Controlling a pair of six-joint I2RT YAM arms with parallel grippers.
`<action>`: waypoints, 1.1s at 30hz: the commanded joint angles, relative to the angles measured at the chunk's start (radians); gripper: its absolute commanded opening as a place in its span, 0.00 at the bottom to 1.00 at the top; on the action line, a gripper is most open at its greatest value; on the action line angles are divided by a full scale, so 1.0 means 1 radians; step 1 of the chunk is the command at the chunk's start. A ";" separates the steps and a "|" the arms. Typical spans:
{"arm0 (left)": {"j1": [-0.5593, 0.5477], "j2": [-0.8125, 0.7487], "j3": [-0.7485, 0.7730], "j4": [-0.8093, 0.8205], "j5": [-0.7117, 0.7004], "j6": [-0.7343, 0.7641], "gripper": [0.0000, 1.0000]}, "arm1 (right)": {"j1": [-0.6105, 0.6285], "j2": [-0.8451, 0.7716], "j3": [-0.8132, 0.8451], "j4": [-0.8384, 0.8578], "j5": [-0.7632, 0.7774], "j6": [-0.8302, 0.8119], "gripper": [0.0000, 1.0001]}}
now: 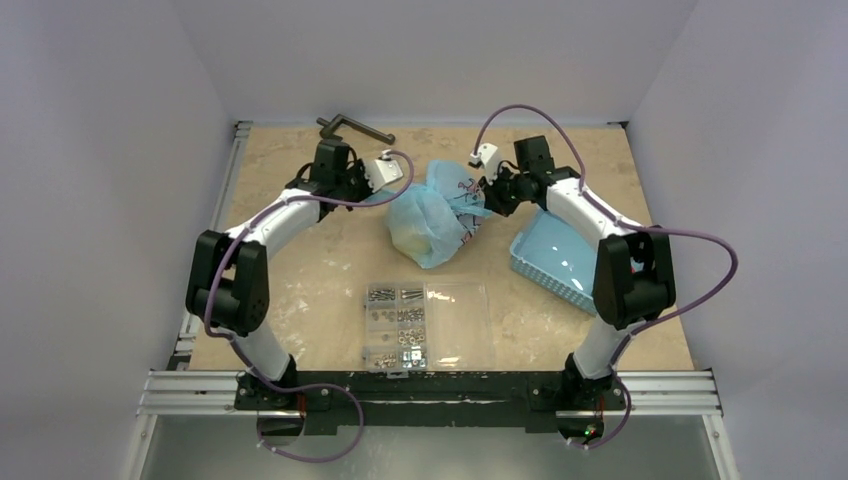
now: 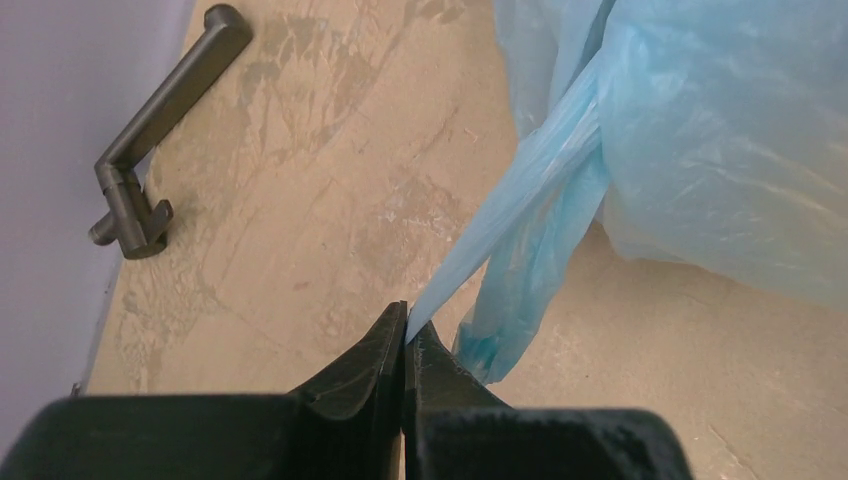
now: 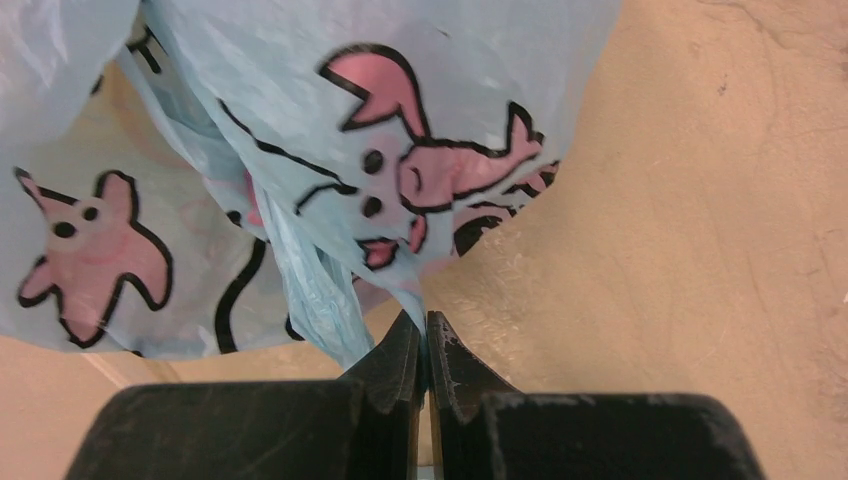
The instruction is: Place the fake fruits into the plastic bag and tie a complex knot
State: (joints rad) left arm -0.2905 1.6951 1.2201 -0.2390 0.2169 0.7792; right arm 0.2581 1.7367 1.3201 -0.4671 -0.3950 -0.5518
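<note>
Left arm [image 1: 270,215], right arm [image 1: 590,212] angled inward, jaws pinched closed.

The plastic bag [image 1: 428,225], bunched up, flanked by both grippers.
At its nine o'clock sits the left gripper [image 1: 377,195], at three the right gripper [image 1: 479,204]; blue basket [image 1: 553,258] at four, clear screw box [image 1: 428,325] at six.

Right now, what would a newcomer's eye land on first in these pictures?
The light-blue plastic bag with pink cartoon prints sits mid-table, pinched from both sides: the left gripper is shut on a twisted strand, the right gripper on its printed edge. A clear screw box lies nearer the arm bases.
</note>
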 commanded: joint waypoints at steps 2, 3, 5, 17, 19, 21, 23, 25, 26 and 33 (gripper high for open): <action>0.114 0.034 -0.039 0.053 -0.323 0.091 0.00 | -0.097 0.042 -0.037 -0.043 0.298 -0.087 0.00; 0.114 0.032 -0.036 0.056 -0.329 0.090 0.00 | -0.097 0.046 -0.031 -0.045 0.303 -0.087 0.00; 0.116 0.018 -0.018 0.043 -0.333 0.087 0.00 | -0.097 0.037 -0.007 -0.061 0.306 -0.090 0.00; 0.287 -0.014 0.088 -0.124 -0.228 0.103 0.00 | -0.210 -0.001 -0.036 -0.026 0.385 -0.227 0.00; 0.312 0.013 0.078 -0.129 -0.225 0.119 0.00 | -0.244 0.038 -0.092 0.034 0.392 -0.250 0.00; 0.326 0.034 0.052 -0.113 -0.234 0.145 0.00 | -0.255 0.085 -0.111 0.049 0.412 -0.243 0.00; 0.329 0.054 0.035 -0.105 -0.245 0.159 0.00 | -0.255 0.097 -0.130 0.077 0.418 -0.240 0.00; 0.329 0.067 0.033 -0.096 -0.262 0.149 0.00 | -0.255 0.102 -0.127 0.090 0.427 -0.242 0.00; 0.328 0.065 0.043 -0.099 -0.264 0.141 0.00 | -0.255 0.104 -0.106 0.077 0.429 -0.241 0.00; 0.353 -0.013 0.181 -0.165 -0.252 0.148 0.00 | -0.292 0.049 0.096 -0.071 0.415 -0.273 0.00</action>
State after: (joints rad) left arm -0.1394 1.7775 1.3052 -0.3702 0.3592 0.8497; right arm 0.1711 1.8503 1.3144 -0.3515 -0.3656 -0.7330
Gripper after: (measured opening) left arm 0.005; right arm 0.007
